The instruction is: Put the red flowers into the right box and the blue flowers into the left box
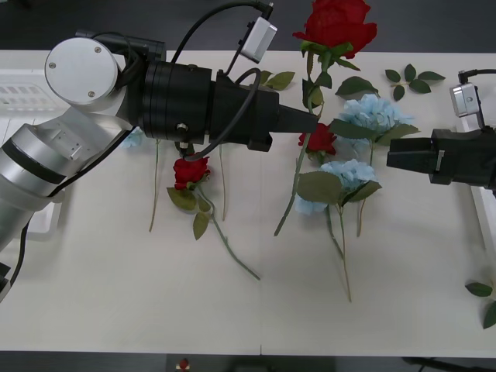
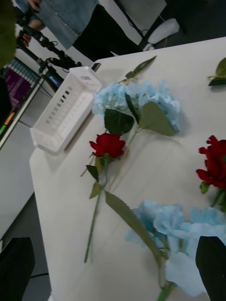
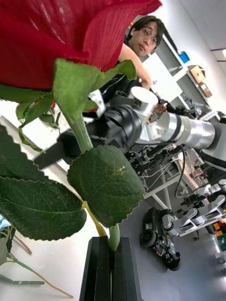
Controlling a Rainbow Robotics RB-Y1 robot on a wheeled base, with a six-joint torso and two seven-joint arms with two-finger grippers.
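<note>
**Inspector:** Start with the largest items. State of the table (image 1: 116,310) and the boxes?

**Assistant:** The table carries the scattered flowers. The left box (image 1: 23,97), a white tray with a slotted rim, sits at the robot's left edge of the table. A white strip at the opposite edge, below the right arm, is likely the right box (image 1: 487,217); too little shows to be sure.

**Inspector:** The left gripper (image 1: 310,120)?

**Assistant:** It reaches over mid-table. The wrist view shows its black fingers (image 3: 101,268) pressed together on the green stem of a red rose (image 1: 337,23), whose bloom rises high toward the far edge, clear of the surface.

**Inspector:** The right gripper (image 1: 399,155)?

**Assistant:** It moves near the table's right side, fingers apart and holding nothing, just beside the blue hydrangeas (image 1: 376,112).

**Inspector:** Remaining flowers?

**Assistant:** Two smaller red roses, one (image 1: 190,170) under the left arm and one (image 1: 319,139) among the hydrangeas, plus another blue cluster (image 1: 345,174) at centre.

**Inspector:** Recommendation for the step in hand?

**Assistant:** The rose belongs in the right box. The stem grip looks thin, so the carry should be level and slow, kept high enough that the dangling stem clears the hydrangeas, and released only once the right gripper has hold of the stem.
</note>
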